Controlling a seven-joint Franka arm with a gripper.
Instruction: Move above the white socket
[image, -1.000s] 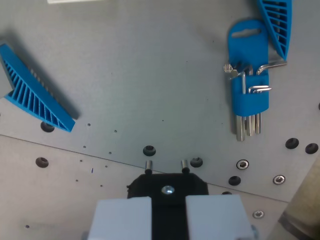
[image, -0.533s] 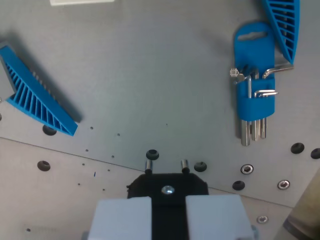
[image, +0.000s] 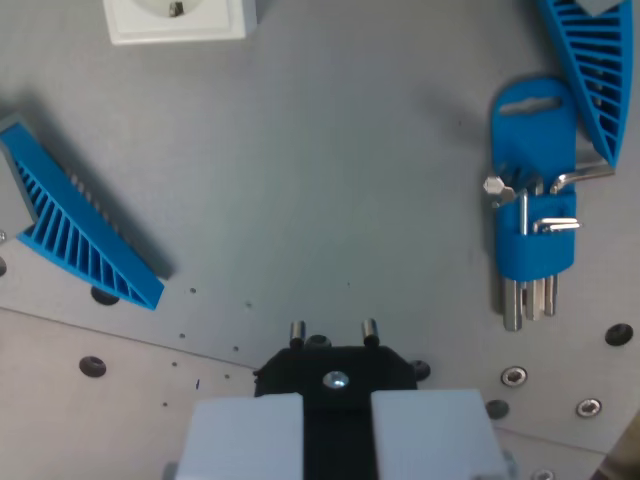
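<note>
White plastic shows at the top edge of my wrist view, towards its left: the white socket (image: 176, 19), only its lower part inside the frame. That is my target, and it lies well apart from me across bare grey table (image: 330, 170).

My gripper (image: 333, 330) sits at the bottom centre, closed on a black plug (image: 335, 368). Its two metal pins point up the picture, roughly in the direction I have to travel. I judge the plug is held this way so the pins lead toward the socket's holes.

Other things lie off to the sides, which leaves me an open lane. A blue ribbed wedge (image: 80, 228) rests to the wrist view's left. A blue hex key holder (image: 533, 205) with its steel keys lies to the wrist view's right. A second blue ribbed piece (image: 590, 60) pokes in from the top right corner, just beside the holder.

I am not yet above the socket. My next move, as I judge it, goes forward and towards the left, until the socket sits under the pins.
</note>
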